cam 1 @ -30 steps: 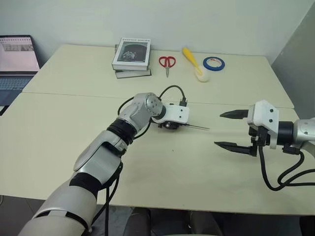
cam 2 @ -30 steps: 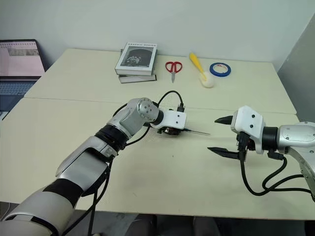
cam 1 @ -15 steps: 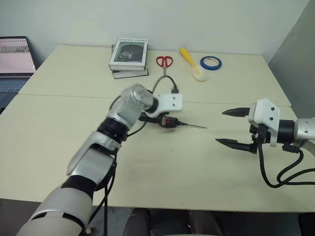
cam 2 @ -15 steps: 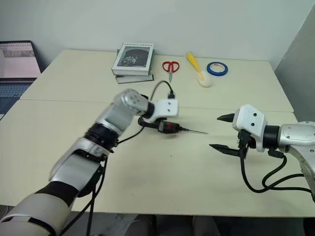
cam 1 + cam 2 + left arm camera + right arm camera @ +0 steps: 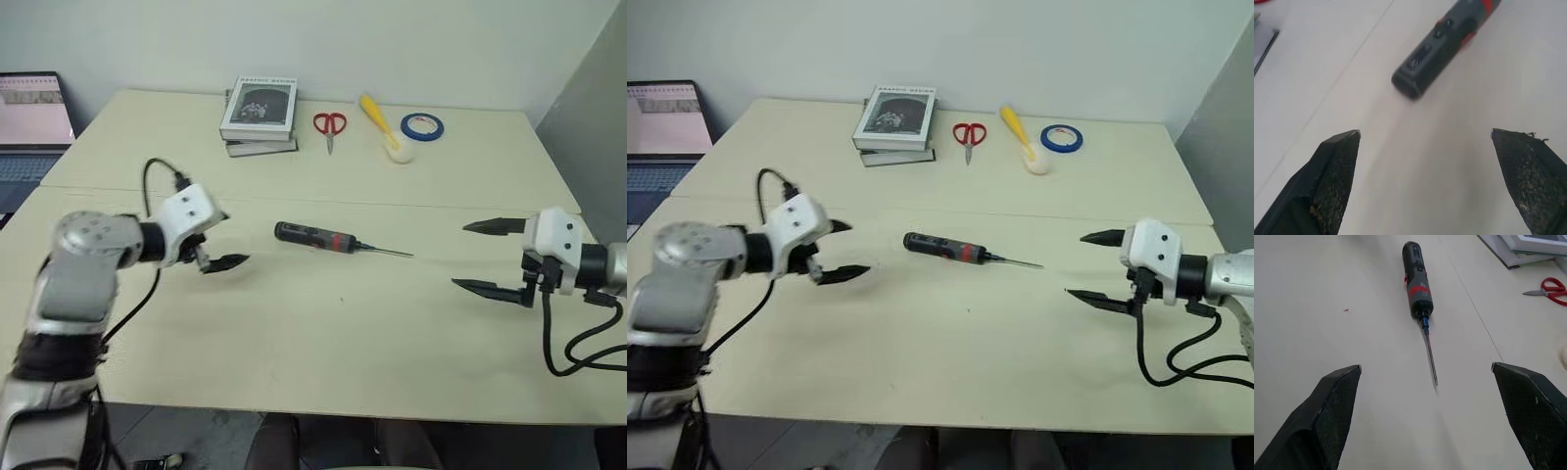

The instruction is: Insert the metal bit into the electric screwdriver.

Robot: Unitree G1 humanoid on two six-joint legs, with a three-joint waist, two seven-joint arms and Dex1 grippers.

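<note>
The electric screwdriver [image 5: 313, 236], black with a red band, lies flat mid-table. The thin metal bit [image 5: 387, 252] sticks straight out of its bluish tip, pointing toward my right side. My left gripper [image 5: 235, 239] hovers open a little to the left of the tool's butt end, touching nothing. In the left wrist view the screwdriver's rear [image 5: 1444, 46] lies beyond the spread fingers. Well to the right of the bit's point, my right gripper [image 5: 459, 256] is open and empty. The right wrist view looks along the bit [image 5: 1431, 355] and the tool [image 5: 1416, 279].
Along the far side of the table sit a stack of books [image 5: 259, 113], red scissors [image 5: 330, 124], a yellow-handled brush [image 5: 382, 122] and a blue tape roll [image 5: 422, 125]. A laptop [image 5: 34, 108] stands off the far left edge.
My left gripper has let go of the screwdriver, opened and drawn back to the left. The tool with its bit now lies on the table. The right gripper has shifted slightly rightward.
</note>
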